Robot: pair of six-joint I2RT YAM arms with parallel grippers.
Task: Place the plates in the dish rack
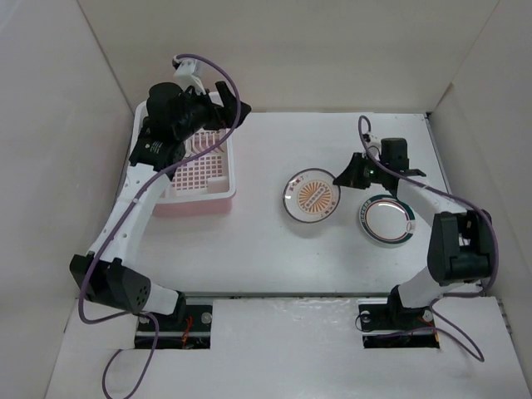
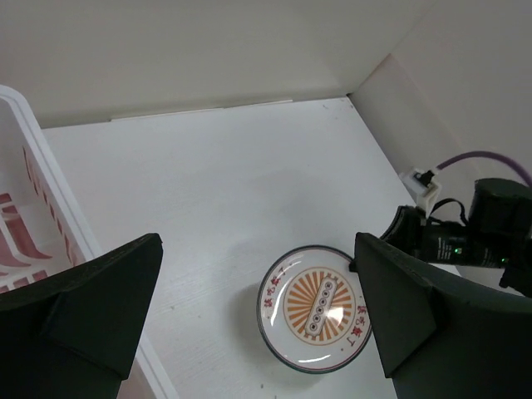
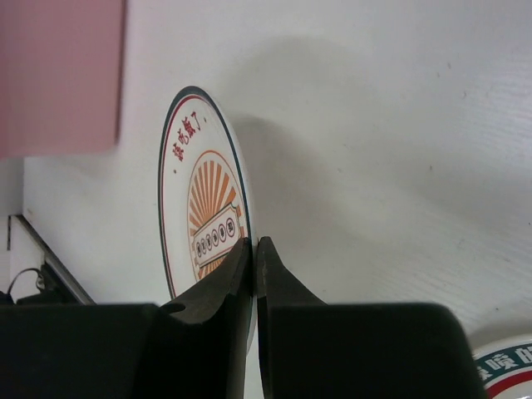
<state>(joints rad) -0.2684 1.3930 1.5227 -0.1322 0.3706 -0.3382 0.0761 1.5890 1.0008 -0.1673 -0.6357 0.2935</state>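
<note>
White worktop (image 1: pixel 274 258) lies under everything, with the pale pink dish rack (image 1: pixel 193 205) at its far left and two plates to the right, well apart from the rack. Whether any plate already stands in the rack I cannot tell, because the left arm (image 1: pixel 133 199) lies across it and hides much of the floor.

That arm is the first hazard. The left fingers (image 1: pixel 230 105) hang spread wide and empty over the rack's right rim, so a plate brought across from the right could strike them or find the way to the tines blocked.

The right arm (image 1: pixel 449 241) reaches in to the sunburst plate (image 1: pixel 312 198), which is held tilted in the air near the middle of the worktop. The right fingers (image 3: pixel 253 245) are pressed almost together on its right-hand edge and take only a thin bite of rim.

This looks to me like the weak point. The glaze is glossy and the hold sits far from the plate's centre, so in the air the plate may pivot in the pinch, droop, or slide out and drop. The rack also lies well away from this arm, and a long carry or a handover gives that slip more chances.

Just beside the right wrist lies the second plate (image 1: pixel 386 220), white with a dark rim. A careless swing of the wrist or of the held plate could nudge it.
</note>
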